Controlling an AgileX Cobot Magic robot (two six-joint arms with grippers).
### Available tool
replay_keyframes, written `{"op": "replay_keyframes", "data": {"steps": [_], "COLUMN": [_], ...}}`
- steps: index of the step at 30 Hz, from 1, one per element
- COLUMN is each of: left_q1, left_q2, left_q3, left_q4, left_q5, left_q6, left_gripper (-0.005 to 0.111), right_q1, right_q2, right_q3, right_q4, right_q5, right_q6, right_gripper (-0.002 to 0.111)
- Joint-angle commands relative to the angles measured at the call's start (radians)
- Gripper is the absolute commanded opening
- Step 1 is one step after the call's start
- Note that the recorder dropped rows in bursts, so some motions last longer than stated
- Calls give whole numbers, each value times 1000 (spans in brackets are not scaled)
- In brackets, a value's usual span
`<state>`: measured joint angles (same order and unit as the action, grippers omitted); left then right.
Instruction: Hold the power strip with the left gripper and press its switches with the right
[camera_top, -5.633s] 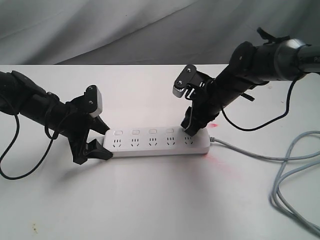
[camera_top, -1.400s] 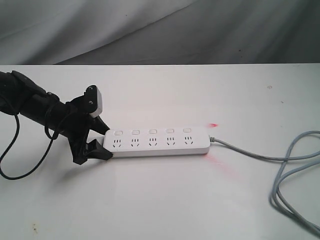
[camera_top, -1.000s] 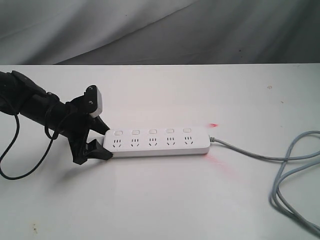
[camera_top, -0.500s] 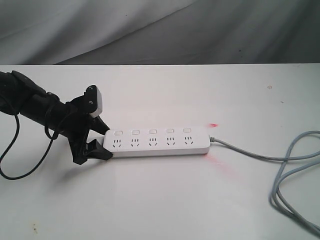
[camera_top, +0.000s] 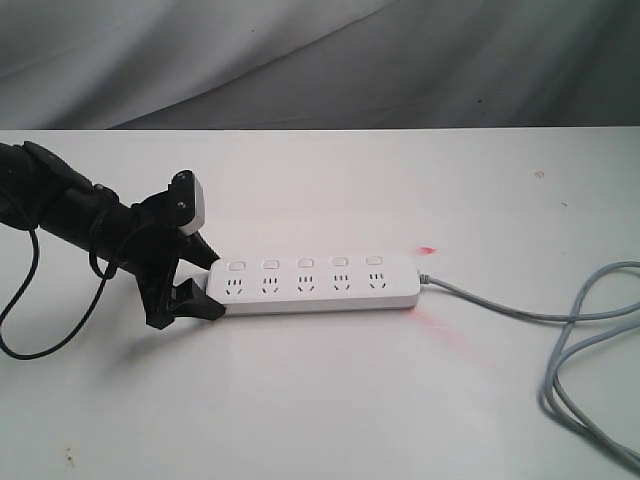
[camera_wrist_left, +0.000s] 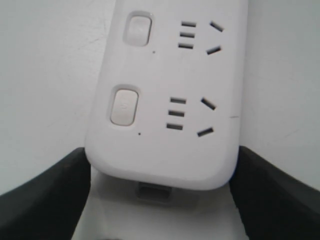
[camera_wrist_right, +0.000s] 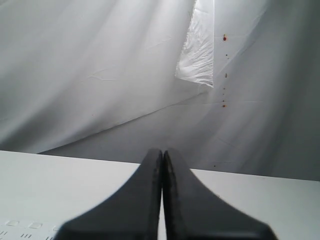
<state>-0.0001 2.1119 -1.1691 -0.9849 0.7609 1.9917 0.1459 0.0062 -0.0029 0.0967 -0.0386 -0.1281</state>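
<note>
The white power strip (camera_top: 315, 283) lies flat on the table, with its five switches (camera_top: 305, 264) in a row along the far side. My left gripper (camera_top: 205, 285) is shut on the strip's left end, one black finger against each long side. In the left wrist view that gripper (camera_wrist_left: 161, 150) straddles the rounded end of the power strip (camera_wrist_left: 165, 90), and two switches (camera_wrist_left: 123, 106) show. A red glow (camera_top: 428, 248) marks the cord end. My right gripper (camera_wrist_right: 162, 151) is shut on nothing, held above the table; it is out of the exterior view.
The grey cord (camera_top: 520, 313) runs right from the strip and loops near the table's right edge (camera_top: 590, 340). A grey cloth backdrop (camera_top: 320, 60) hangs behind the white table (camera_top: 330, 400). A corner of the strip (camera_wrist_right: 20, 230) shows below the right gripper.
The right arm, which stood on the rightmost switch 5.6 s ago, has left the exterior view. Over the last second and a half nothing has moved.
</note>
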Motion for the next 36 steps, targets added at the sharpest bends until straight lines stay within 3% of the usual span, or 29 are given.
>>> {"op": "replay_keyframes", "data": {"steps": [1,22,28,36], "left_q1": [0,2,2,2], "left_q2": [-2,-2,-2,-2], "left_q3": [-7,-7,-7,-7], "left_q4": [-5,-30,-30,-30], "left_q5": [2,55,81,81], "left_q6": [1,1,-2,-2], "left_gripper": [54,56,72,72], "right_q1": [-6,-6,-6,-6], "right_q2": [-6,-6,-6,-6], "right_q3": [3,3,3,3], "right_q4": [1,1,1,1], "right_q5": [-1,-1,-1,-1], "right_q6": [2,2,2,2], "right_gripper": [0,0,0,0]}}
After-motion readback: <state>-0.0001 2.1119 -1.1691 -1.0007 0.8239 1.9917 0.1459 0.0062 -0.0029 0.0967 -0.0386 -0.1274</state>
